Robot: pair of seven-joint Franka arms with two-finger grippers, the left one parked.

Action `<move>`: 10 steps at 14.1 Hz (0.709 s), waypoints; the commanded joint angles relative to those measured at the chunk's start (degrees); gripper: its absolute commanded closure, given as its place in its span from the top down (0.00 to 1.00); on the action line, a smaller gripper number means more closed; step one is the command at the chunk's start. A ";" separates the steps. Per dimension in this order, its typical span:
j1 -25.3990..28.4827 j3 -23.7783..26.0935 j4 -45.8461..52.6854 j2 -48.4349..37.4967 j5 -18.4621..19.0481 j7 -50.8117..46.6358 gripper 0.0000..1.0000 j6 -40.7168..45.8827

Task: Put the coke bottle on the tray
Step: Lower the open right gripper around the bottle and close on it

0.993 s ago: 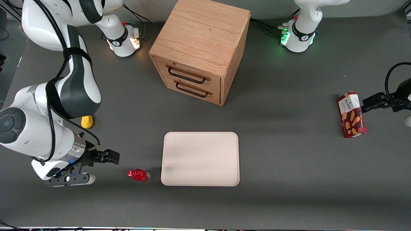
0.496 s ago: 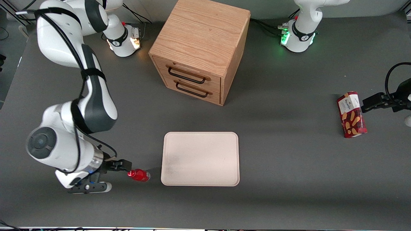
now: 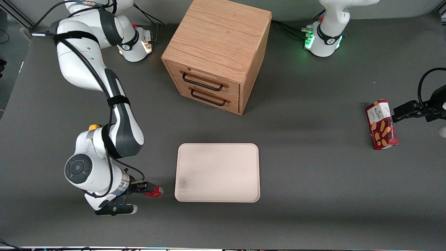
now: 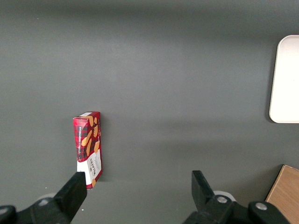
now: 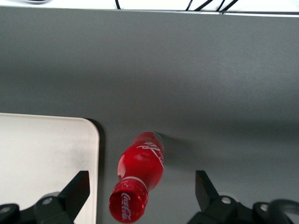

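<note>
We count one coke bottle (image 3: 154, 191), red, and one tray (image 3: 217, 172), pale cream-pink. There is one wooden cabinet (image 3: 217, 52), and it has two drawers, each with one dark handle. One red snack box (image 3: 381, 124) lies toward the parked arm's end of the table. We see one yellow lump (image 3: 92, 127), though it is mostly covered by the arm. One gripper (image 3: 144, 188) is at the bottle.

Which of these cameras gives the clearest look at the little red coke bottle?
The right wrist view: the coke bottle shows whole, cap and logo, between the open hand's fingers. The front view shows only its end, the hand covering the cap. The left wrist view misses it.
</note>
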State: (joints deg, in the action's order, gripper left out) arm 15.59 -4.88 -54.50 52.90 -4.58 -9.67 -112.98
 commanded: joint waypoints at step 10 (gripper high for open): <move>0.85 -0.31 -4.21 -2.54 -1.04 -0.71 0.62 -0.92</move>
State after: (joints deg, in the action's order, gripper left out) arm 16.38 -4.86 -55.78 52.59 -4.60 -10.05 -113.41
